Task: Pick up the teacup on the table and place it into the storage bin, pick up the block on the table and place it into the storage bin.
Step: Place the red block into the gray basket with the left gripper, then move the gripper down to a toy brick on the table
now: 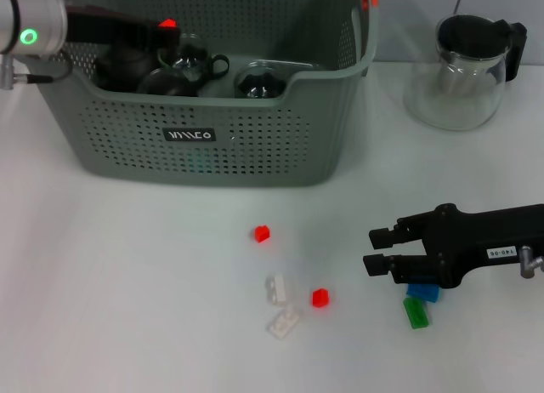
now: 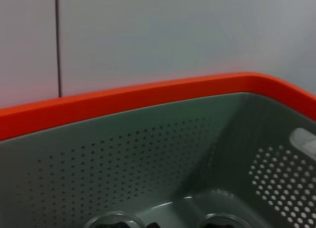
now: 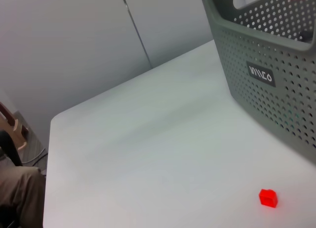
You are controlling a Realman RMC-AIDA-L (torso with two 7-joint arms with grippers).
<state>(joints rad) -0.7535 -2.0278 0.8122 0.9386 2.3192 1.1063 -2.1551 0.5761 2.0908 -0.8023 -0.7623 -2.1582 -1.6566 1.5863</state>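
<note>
Counts across the desk [image 1: 127, 308] and the storage bin [image 1: 255, 146]

Loose on the desk lie six small blocks: two red, one [image 1: 261, 233] near the bin and one [image 1: 320, 298] nearer the front; two white [image 1: 276, 288] [image 1: 283, 323]; one blue [image 1: 423, 293]; one green [image 1: 416, 312]. One storage bin stands at the far side, holding three dark glass cups [image 1: 191, 61] as far as can be made out. One glass pitcher [image 1: 463, 70] sits far right.

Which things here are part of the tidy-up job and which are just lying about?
Job: storage bin, cups inside it, blocks on the table: red, red, white, white, blue, green.
Lying about: glass pitcher.
</note>
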